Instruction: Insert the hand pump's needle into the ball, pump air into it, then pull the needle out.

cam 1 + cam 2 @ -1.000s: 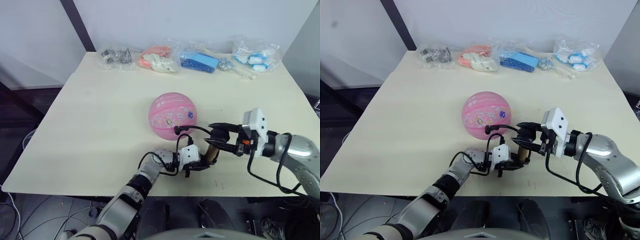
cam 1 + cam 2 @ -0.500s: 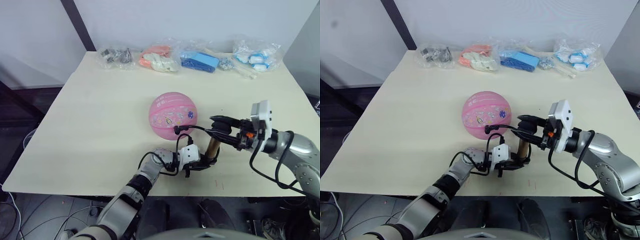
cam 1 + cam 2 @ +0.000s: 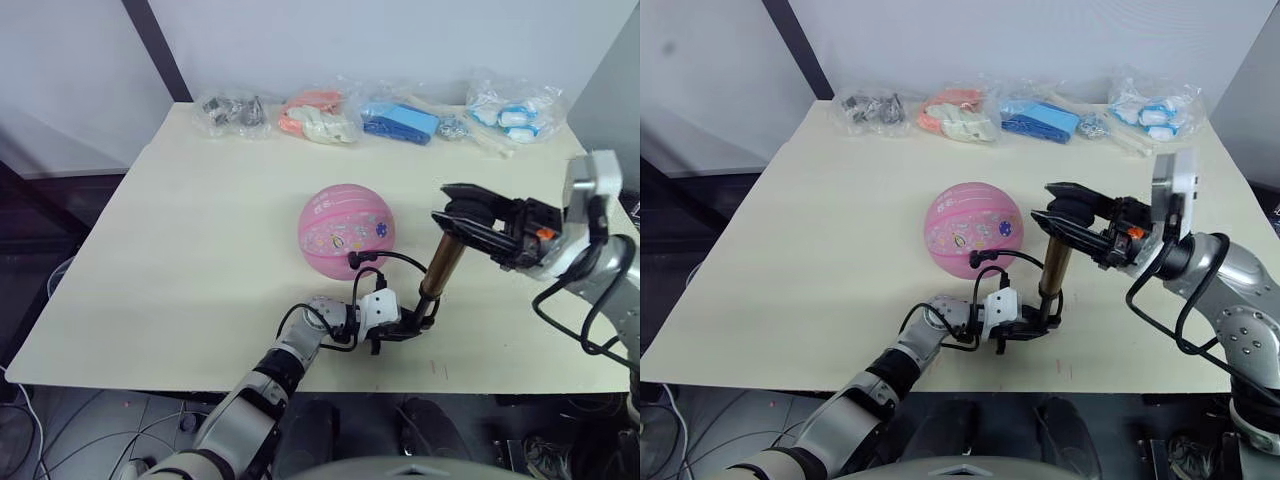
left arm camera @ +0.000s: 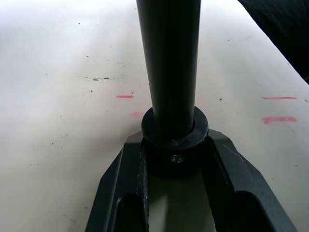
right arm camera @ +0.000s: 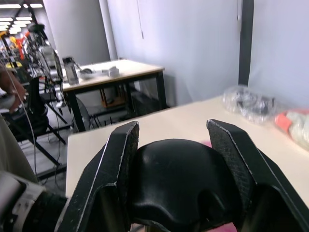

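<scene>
Pump braced at both ends, hose already run to the ball

The hand pump (image 3: 441, 267) stands tilted on the desk (image 3: 200, 230), its black base cap pinched between the fingers of the left pincer (image 3: 405, 326), while the right pincer (image 3: 462, 215) is clamped on the T-handle (image 5: 186, 181) at the top, with the gold barrel extended between them. The thin black hose (image 3: 385, 262) loops from the base to the near side of the pink ball (image 3: 345, 231), which sits round on the desk just beside the pump; the needle itself is too small to make out. The pump looks rigid and smooth (metal likely slippery, so the caps and handle are the sensible holds), whereas the ball seems light, soft and prone to roll, and the hose limp.
</scene>
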Robot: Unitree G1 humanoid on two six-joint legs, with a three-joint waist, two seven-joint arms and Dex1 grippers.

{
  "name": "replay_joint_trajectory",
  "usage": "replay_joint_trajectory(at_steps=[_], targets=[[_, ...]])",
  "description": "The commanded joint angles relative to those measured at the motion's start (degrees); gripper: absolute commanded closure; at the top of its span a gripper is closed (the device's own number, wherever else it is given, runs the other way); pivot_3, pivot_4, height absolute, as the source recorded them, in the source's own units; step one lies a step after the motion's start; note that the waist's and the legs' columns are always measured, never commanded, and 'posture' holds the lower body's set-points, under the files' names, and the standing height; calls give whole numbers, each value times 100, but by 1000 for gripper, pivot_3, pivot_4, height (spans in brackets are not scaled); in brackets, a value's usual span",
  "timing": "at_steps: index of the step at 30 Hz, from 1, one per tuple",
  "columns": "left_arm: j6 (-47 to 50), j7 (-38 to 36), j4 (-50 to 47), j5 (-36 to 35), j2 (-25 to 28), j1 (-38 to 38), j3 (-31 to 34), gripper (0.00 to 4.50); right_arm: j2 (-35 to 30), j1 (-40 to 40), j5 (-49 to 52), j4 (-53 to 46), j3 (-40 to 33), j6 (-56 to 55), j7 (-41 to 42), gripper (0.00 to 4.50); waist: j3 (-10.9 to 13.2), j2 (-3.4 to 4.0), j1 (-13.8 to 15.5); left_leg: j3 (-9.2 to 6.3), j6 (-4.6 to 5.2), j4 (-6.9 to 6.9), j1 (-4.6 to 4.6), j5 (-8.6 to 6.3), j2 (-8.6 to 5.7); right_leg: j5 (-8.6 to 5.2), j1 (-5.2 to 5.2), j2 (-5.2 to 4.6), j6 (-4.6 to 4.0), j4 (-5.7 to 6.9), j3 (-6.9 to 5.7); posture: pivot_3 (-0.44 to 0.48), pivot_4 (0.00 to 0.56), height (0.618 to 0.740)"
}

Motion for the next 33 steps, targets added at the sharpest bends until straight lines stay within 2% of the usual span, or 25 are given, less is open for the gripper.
replay_joint_trajectory(at_steps=[1,10,19,33], targets=[[105,-51,310,248,99,184,-171,3493,-226,-331,352,-178,-459,-10,-111,2655,1,1,-1,1,0,0,0,0,0,0,0,0,0,0,0,0,150,736],[94,-70,312,247,97,195,-186,3493,-607,-409,401,-146,-364,138,-57,2655,3,4,0,2,0,0,-1,0,0,0,-1,-2,0,0,1,0,150,736],[122,-75,250,248,130,220,-190,3493,-107,801,-856,-98,675,-522,415,2655,-16,-3,-8,1,0,0,6,0,1,-1,4,0,1,2,-1,0,150,736],[174,-75,172,246,120,258,-189,3493,518,1567,-2437,782,1736,-1679,836,2655,-28,2,-11,-1,0,0,11,0,6,-1,4,11,1,3,-1,0,150,736]])
